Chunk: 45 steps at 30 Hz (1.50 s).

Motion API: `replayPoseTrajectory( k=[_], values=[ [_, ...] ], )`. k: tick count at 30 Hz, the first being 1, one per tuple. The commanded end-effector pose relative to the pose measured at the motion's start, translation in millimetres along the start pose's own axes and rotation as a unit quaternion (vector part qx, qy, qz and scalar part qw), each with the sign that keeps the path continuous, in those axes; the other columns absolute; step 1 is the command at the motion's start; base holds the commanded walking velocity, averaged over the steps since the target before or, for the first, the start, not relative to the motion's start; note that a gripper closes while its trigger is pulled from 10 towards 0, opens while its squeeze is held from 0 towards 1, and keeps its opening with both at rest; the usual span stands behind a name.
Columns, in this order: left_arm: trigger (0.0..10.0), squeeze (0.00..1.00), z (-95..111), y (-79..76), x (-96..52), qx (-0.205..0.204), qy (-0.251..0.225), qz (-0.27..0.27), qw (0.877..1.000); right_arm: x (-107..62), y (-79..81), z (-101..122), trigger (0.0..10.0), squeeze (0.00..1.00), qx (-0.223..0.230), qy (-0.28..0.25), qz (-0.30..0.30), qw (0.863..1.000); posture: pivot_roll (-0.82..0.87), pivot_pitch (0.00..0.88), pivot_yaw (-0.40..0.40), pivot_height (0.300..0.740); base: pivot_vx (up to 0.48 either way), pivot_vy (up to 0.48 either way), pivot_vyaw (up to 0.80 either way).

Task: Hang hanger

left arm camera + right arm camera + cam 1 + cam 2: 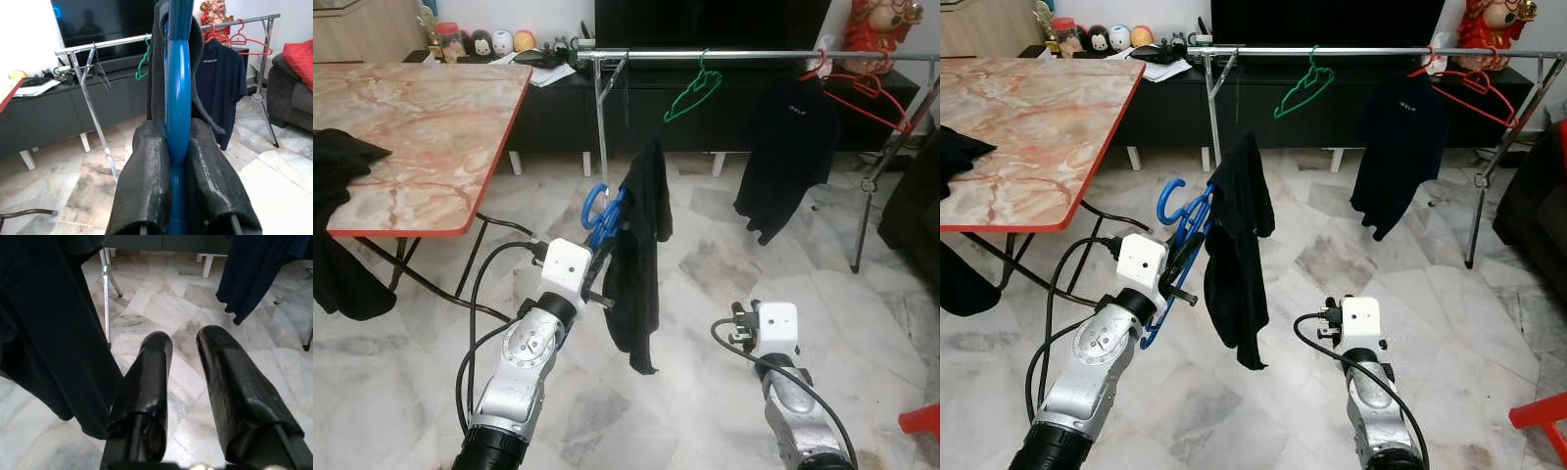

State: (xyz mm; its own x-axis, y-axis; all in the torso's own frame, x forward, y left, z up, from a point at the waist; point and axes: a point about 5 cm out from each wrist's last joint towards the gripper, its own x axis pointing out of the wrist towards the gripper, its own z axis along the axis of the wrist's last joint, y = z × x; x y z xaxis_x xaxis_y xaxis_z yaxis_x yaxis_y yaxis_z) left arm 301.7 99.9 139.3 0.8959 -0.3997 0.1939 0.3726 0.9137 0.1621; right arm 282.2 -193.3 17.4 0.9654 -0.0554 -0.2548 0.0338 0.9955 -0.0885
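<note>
You are facing a metal clothes rail (754, 56) that runs across the room in front of a black TV cabinet (558, 108). Your left gripper (177, 161) is raised, short of the rail and below its left end, with its two black fingers (142, 186) pressed against either side of a blue hanger (599, 217), pinching it. A black garment (636, 255) is draped over that hanger and hangs down just right of the gripper, its lower edge clear of the floor (705, 264). The hanger's hook points up toward the rail but is well apart from it. On the rail itself, a green hanger (693, 90) hangs bare near the middle. To its right hangs a dark shirt (785, 147), and a red hanger (862, 93) hangs at the rail's right end. Your right gripper (185, 352) is held low, nearer to you than the rail and below its middle, with its fingers (146, 382) slightly spread and nothing between them; pale marble floor shows in the gap. A marble-topped table (411, 127) with a red edge stands left of the rail, with dark cloth (337, 166) lying over its near left side. Small figurines (489, 41) sit on the cabinet beyond the rail's left end.
</note>
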Motion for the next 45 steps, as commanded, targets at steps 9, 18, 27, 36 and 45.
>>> replayPoseTrajectory(
  k=[9, 18, 27, 36, 45],
  values=[
    [10.0, 0.0, 18.4, 0.7, 7.1, 0.001, -0.04, -0.002, 0.999, 1.1, 0.2, -0.6, 0.0, 0.0, 0.003, 0.001, -0.011, 1.0, 0.02, 0.0, -0.015, 0.74, 0.0, 0.0, 0.0],
    [10.0, 0.0, 18.7, 0.7, 7.7, 0.001, -0.04, -0.003, 0.999, 2.4, 1.7, 1.0, 0.0, 0.0, 0.003, -0.003, -0.011, 1.0, 0.01, 0.0, -0.014, 0.74, 0.0, 0.0, 0.0],
    [10.0, 0.0, 18.9, 0.4, 7.6, 0.002, -0.041, -0.005, 0.999, 2.7, 2.5, -0.1, 10.0, 0.03, 0.013, 0.001, -0.017, 1.0, 0.01, 0.0, -0.012, 0.74, 0.0, 0.0, 0.0],
    [10.0, 0.0, 18.9, 0.7, 7.6, 0.003, -0.04, -0.004, 0.999, 2.9, 3.3, 0.9, 10.0, 1.0, 0.016, -0.002, -0.015, 1.0, 0.02, 0.0, -0.012, 0.74, 0.0, 0.0, 0.0],
    [10.0, 0.0, 19.0, 0.8, 7.4, 0.003, -0.041, -0.004, 0.999, 2.9, 3.9, 1.2, 10.0, 1.0, 0.015, -0.003, -0.013, 1.0, 0.02, 0.0, -0.012, 0.74, 0.0, 0.0, 0.0]
  ],
)
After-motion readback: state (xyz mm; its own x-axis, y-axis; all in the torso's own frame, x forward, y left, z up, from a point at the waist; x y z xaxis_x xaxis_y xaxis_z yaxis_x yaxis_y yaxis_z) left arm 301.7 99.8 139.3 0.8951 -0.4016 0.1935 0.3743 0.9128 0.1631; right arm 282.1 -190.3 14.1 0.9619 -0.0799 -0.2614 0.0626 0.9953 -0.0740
